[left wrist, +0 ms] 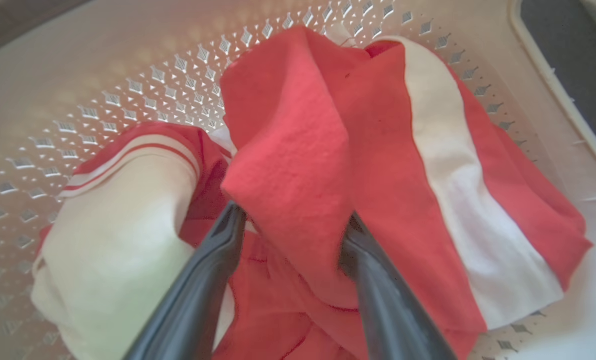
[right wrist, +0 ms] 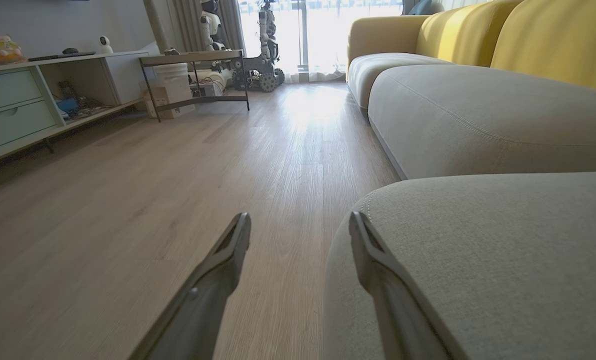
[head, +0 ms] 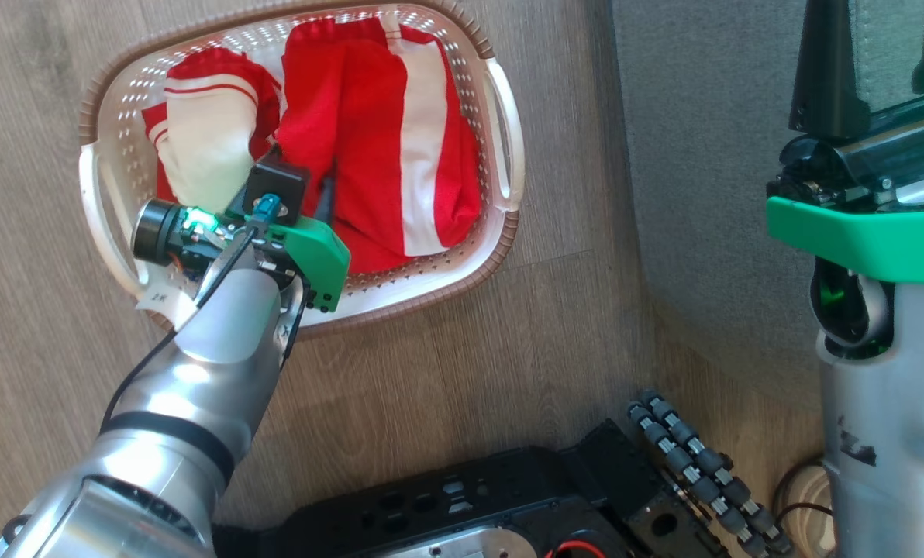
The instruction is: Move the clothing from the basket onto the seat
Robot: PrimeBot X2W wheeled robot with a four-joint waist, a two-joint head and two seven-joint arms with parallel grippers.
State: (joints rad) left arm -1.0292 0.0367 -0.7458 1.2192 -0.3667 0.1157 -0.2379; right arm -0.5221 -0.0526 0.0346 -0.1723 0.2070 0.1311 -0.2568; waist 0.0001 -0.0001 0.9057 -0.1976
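Left gripper (left wrist: 294, 214) (jaws wide) straddles a clothing (left wrist: 378, 150) fold — basket (left wrist: 128, 85) walls near.

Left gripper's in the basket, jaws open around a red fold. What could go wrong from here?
1. The left gripper straddles only one fold of the red striped garment; closing may pinch a thin layer that slips on lifting.
2. The white-panelled garment lies against that fold and might get dragged out and dropped.
3. The basket looks light; snagged fabric could tip it.
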